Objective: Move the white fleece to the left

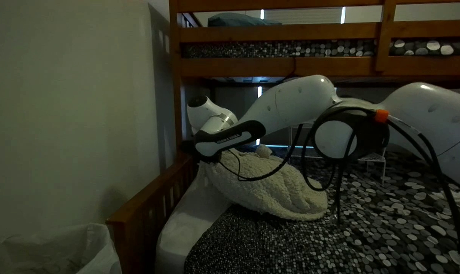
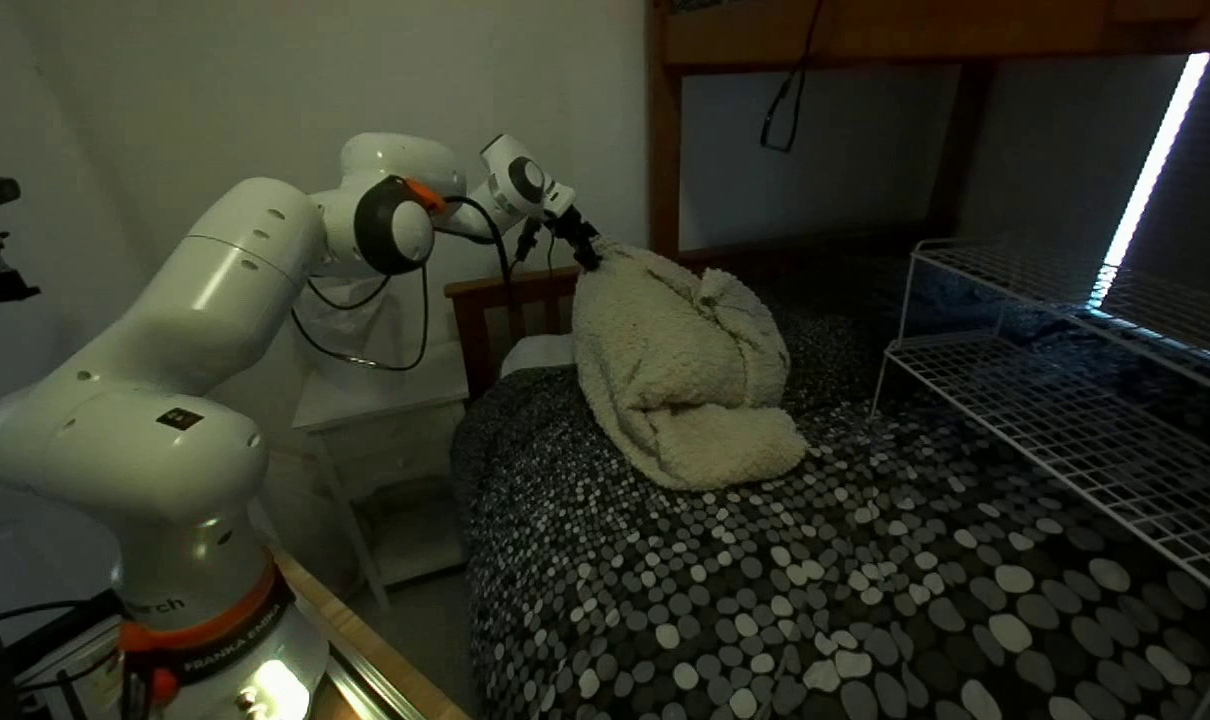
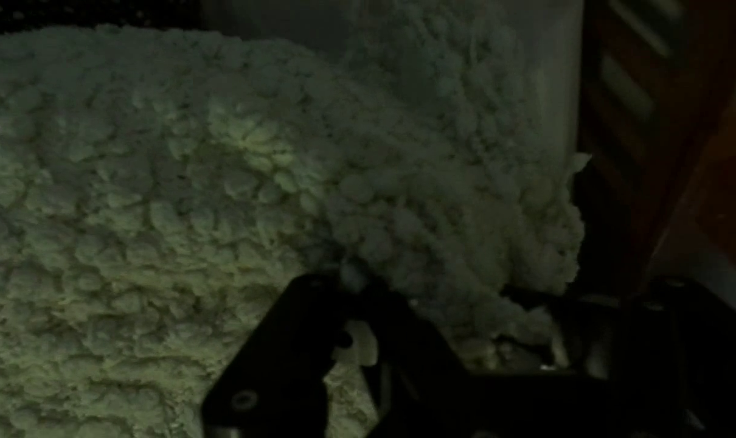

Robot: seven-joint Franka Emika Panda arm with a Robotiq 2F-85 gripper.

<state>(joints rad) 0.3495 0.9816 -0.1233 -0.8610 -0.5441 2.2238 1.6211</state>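
- Beside the end board (image 1: pixel 150 192): gripper (image 3: pixel 347 281) clamps a raised end of white fleece (image 2: pixel 685 350) (lower folds rest on bedspread (image 2: pixel 745 600));
- Grasp: complete; leftward shift: probably partial;
- Remaining, presumably: leftward travel, lowering, release.

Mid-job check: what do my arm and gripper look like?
The arm is glossy white and rounded, with a black ring midway along it. Its base carries an orange band and a black strip lettered FRANKA EMIKA. Black cables hang from it, with an orange piece on them. The gripper is black and angular; finer detail is too dark.
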